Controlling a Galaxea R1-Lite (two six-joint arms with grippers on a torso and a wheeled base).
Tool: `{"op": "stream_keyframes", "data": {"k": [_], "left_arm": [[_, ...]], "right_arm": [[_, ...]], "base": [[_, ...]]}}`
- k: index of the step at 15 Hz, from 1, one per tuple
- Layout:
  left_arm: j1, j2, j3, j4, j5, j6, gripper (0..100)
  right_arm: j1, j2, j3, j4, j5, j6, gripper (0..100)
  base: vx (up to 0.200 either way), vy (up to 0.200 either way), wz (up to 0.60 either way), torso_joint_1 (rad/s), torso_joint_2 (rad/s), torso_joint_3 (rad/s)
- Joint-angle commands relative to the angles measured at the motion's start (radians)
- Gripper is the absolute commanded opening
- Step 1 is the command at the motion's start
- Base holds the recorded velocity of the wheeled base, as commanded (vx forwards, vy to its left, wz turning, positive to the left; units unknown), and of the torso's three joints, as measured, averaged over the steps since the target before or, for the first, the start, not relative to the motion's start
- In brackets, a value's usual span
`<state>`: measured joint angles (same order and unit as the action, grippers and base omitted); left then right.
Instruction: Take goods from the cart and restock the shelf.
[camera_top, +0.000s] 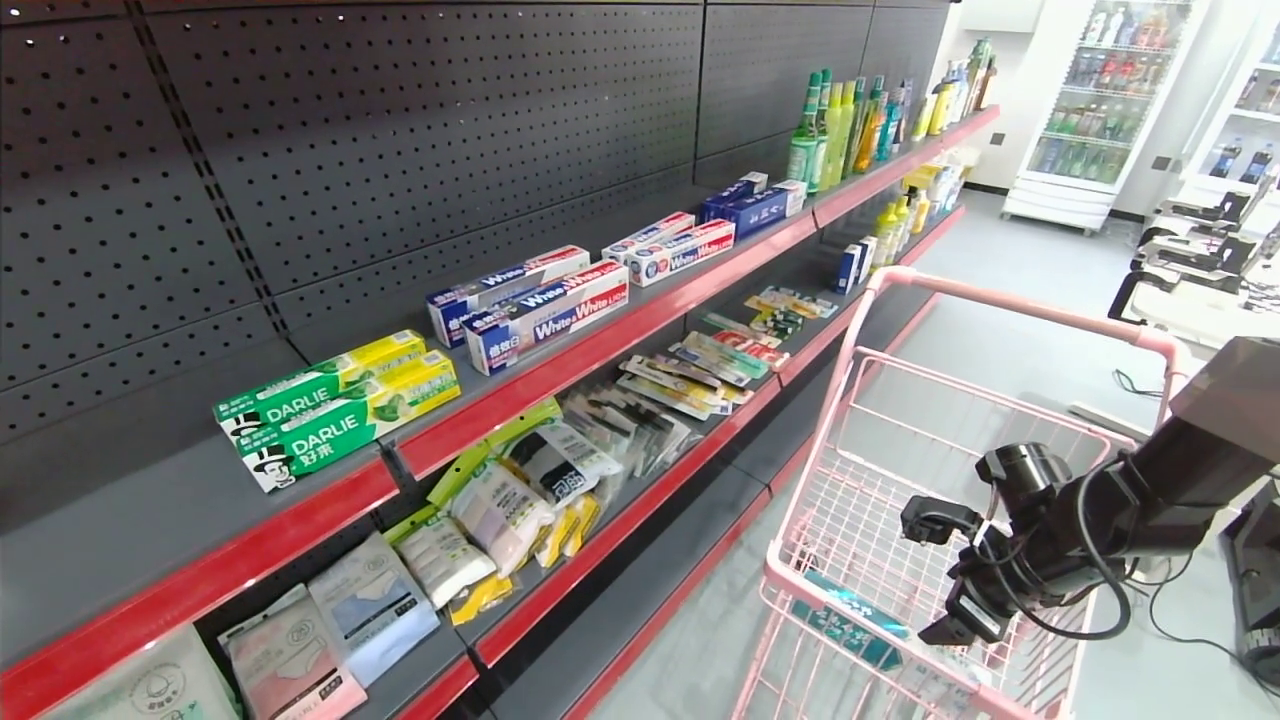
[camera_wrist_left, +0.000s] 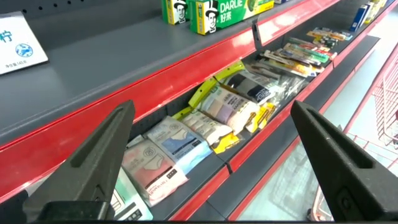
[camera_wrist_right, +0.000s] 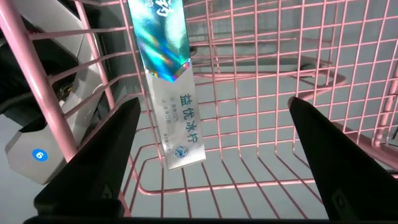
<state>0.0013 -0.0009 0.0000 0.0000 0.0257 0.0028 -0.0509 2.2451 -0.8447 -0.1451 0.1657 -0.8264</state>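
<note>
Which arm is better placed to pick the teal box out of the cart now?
Right. The right gripper hangs open inside the cart, over the teal box; the left gripper faces the shelf.

Bold lettering marks green boxes and white boxes at the shelf front edge; characters run down the carton in the cart.

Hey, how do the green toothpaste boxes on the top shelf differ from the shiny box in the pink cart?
The green toothpaste boxes are green and yellow, while the shiny box is iridescent teal with a white end. The green toothpaste boxes lie as a pair, side by side on the shelf; the shiny box sits alone in the pink cart. Both are long, narrow cartons.
</note>
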Motion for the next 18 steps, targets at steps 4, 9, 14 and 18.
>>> {"op": "stream_keyframes", "data": {"k": [4, 9, 14, 18], "left_arm": [[0.0, 0.001, 0.0, 0.0, 0.0, 0.0, 100], [0.0, 0.001, 0.0, 0.0, 0.0, 0.0, 100], [0.0, 0.001, 0.0, 0.0, 0.0, 0.0, 100], [0.0, 0.001, 0.0, 0.0, 0.0, 0.0, 100]], "right_arm": [[0.006, 0.008, 0.015, 0.001, 0.001, 0.0, 100], [0.006, 0.014, 0.012, 0.001, 0.003, 0.0, 100], [0.009, 0.022, 0.012, 0.001, 0.052, 0.001, 100], [0.034, 0.054, 0.003, -0.001, 0.084, 0.001, 100]], "base": [[0.0, 0.0, 0.0, -0.041, 0.09, 0.052], [0.0, 0.0, 0.0, -0.182, 0.42, 0.232], [0.0, 0.0, 0.0, -0.03, 0.09, 0.05], [0.0, 0.0, 0.0, 0.0, 0.0, 0.0]]}}
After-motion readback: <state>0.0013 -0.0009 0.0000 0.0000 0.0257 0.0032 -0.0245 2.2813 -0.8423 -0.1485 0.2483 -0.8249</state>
